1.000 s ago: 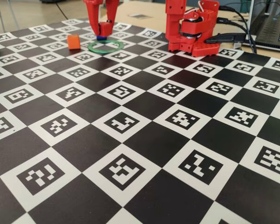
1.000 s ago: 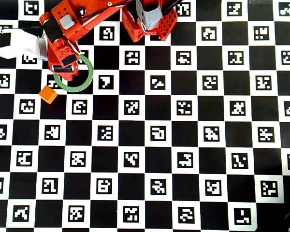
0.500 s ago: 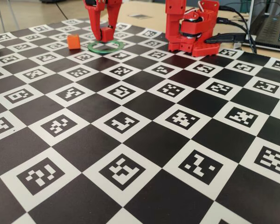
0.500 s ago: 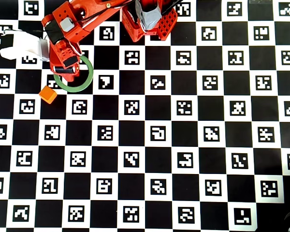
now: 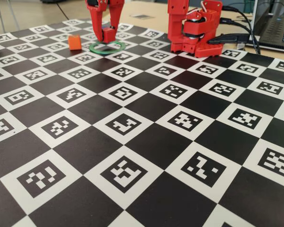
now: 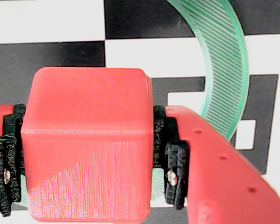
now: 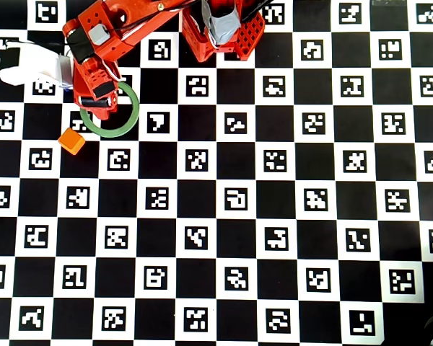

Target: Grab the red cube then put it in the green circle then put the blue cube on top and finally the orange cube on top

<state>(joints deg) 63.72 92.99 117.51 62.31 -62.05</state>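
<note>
Red cube (image 6: pixel 86 144) sits clamped between the gripper's (image 6: pixel 88 163) pads in the wrist view, above the green circle (image 6: pixel 224 60); the front and overhead views show the orange cube (image 7: pixel 71 141) beside the ring.

Low front view, top-down overhead, close wrist view share the green circle (image 7: pixel 133 108).

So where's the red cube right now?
The red cube is clamped in the gripper, seen in the wrist view, at the green ring's left edge in the overhead view, above the orange cube.
</note>
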